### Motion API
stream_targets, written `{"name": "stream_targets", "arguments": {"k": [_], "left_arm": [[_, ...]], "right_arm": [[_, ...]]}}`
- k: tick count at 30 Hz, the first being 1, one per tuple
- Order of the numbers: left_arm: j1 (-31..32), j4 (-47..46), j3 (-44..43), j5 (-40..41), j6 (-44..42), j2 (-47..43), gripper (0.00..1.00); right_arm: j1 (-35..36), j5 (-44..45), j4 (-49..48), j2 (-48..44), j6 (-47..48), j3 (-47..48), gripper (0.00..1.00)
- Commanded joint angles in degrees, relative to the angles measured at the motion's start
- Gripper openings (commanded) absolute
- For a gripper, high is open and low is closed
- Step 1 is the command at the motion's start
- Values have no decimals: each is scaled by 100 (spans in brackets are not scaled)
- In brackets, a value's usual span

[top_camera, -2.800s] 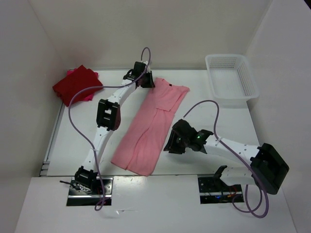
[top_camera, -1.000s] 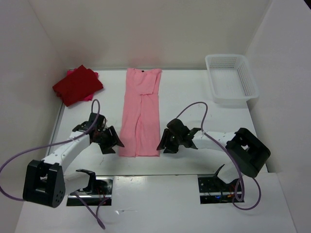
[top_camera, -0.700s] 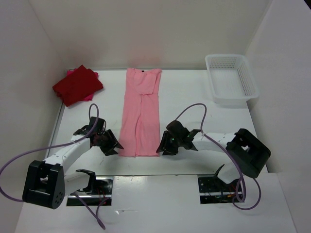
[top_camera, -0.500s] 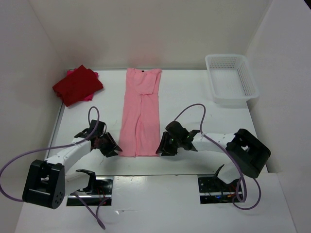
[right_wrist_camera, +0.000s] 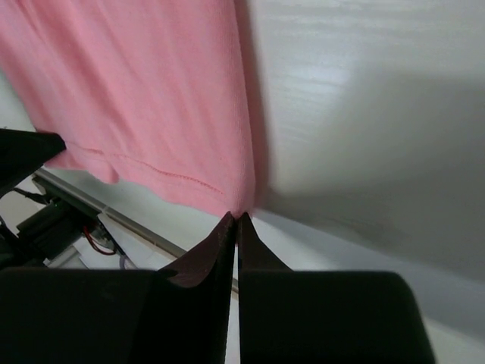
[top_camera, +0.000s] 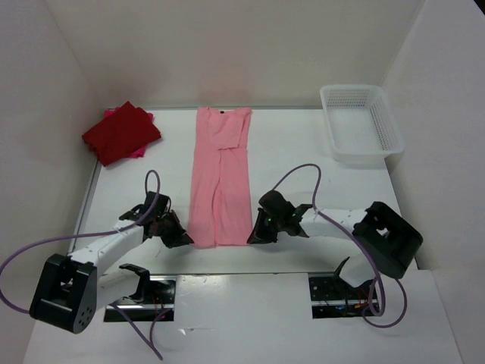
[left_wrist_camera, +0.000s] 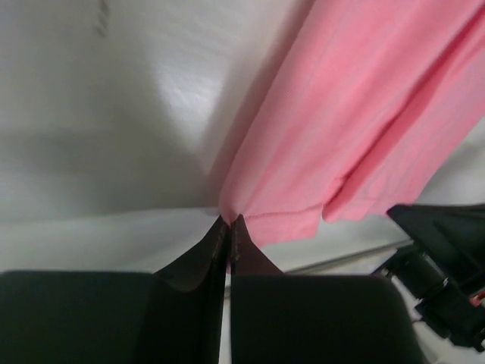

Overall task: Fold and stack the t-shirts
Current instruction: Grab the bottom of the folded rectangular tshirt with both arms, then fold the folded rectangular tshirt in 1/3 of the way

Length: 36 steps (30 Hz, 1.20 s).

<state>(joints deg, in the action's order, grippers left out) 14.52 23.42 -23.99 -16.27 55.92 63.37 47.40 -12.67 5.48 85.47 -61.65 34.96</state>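
While jaws pinch the light-pink shirt, a basket stands apart.

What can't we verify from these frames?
Crimson-pink shirt: in the top view it is almost all covered by the dark red shirt, so its fold is unknown.
Left fingers and right fingers: in the wrist views they are closed at the light pink shirt hem corners. How much cloth they pinch is hidden between them.
Top view: the arms cover those corners.
Wrist views: the frame edges cut off the shirt's far end.
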Motion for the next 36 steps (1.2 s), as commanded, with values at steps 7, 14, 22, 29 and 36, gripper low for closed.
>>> {"name": "stream_targets", "arguments": {"k": [7,14,22,29,36], "left_arm": [[657,2016,-887,-869,-187,-686,0],[412,1764,-2329,-614,-494,77,1],[-240,568,-3471,18,-951,1817,2],[-292,137,-4648,457,-1066,3031,3],[-555,5,-5230,634,-1066,3725,4]], "right_arm": [[428,-44,1613,-1603,11,105,0],[-1126,-157,2124,-1210,1459,1310,0],[-1759,0,1905,864,2543,3347,0],[-2067,177,1790,2166,2878,4457,0],[-2331,125,1843,3027,3053,5442,0]]}}
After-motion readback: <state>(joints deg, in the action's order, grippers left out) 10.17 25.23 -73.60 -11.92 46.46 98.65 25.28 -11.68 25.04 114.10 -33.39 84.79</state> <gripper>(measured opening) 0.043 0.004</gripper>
